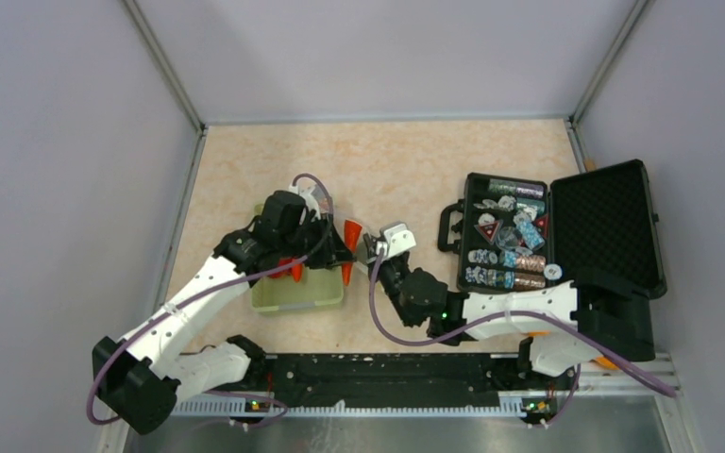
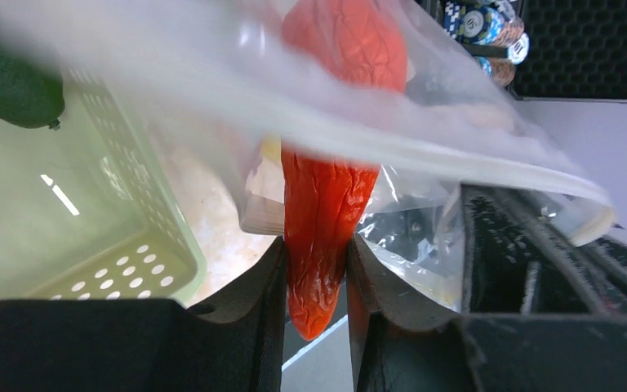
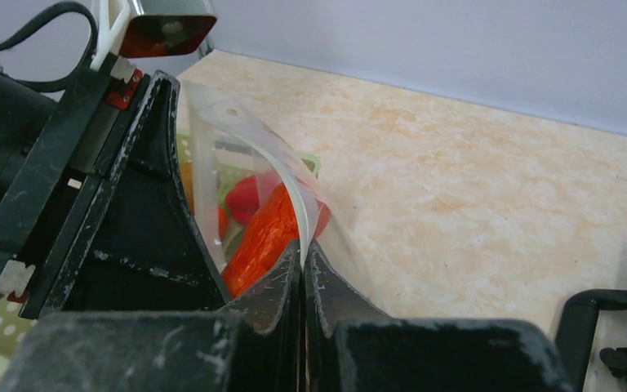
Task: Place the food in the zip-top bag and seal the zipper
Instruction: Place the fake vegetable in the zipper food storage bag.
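Over beige tabletop [image 3: 473, 163], wrinkled glossy orange carrot [image 2: 326, 212] shows through clear bag [image 3: 208, 159]

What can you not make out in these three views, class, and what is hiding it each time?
Top view: contents of the pale green plastic basket, covered by the left arm.
Left wrist view: clear floppy plastic bag, blurred close to the lens; dark green rounded piece, cut by the left edge.
Right wrist view: lower end of the wrinkled orange toy carrot, behind the right fingers.
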Tool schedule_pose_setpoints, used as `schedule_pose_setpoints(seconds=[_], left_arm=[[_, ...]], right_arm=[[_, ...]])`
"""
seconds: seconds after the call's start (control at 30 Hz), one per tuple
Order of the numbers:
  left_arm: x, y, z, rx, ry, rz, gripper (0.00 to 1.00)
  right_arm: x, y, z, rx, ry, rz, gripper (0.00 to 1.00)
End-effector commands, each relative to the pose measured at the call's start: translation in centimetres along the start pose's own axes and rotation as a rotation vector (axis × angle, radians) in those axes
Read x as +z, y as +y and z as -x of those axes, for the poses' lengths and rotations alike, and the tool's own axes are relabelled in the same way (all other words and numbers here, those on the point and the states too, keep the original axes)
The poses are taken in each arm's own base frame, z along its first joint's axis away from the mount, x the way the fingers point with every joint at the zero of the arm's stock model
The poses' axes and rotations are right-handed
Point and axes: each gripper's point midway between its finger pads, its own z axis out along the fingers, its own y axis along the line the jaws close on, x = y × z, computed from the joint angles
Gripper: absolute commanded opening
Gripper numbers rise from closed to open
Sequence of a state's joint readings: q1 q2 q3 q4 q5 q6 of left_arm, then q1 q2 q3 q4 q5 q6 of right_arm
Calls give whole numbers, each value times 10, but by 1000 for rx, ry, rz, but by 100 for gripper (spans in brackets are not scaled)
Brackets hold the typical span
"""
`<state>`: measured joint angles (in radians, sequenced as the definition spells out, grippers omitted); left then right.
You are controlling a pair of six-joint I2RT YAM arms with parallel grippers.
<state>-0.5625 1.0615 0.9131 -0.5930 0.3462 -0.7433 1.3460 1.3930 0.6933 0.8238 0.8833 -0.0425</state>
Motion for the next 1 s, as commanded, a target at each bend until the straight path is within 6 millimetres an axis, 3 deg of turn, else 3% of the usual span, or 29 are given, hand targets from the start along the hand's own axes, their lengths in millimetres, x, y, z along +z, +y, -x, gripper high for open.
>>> schedule_pose_setpoints(seconds=[0.0, 0.27, 0.57, 0.97], left_arm=[[-8, -29, 25, -58, -100, -94, 7], [-12, -41, 28, -92, -98, -152, 13], [-23, -33, 38, -163, -181, -138, 14], [-16, -38, 34, -226, -144, -196, 17]], right_arm=[[2, 15, 6, 10, -21, 43, 0], [2, 14, -4, -15, 0, 33, 0], [2, 24, -2, 2, -13, 88, 0], [4, 21, -7, -14, 10, 54, 0]])
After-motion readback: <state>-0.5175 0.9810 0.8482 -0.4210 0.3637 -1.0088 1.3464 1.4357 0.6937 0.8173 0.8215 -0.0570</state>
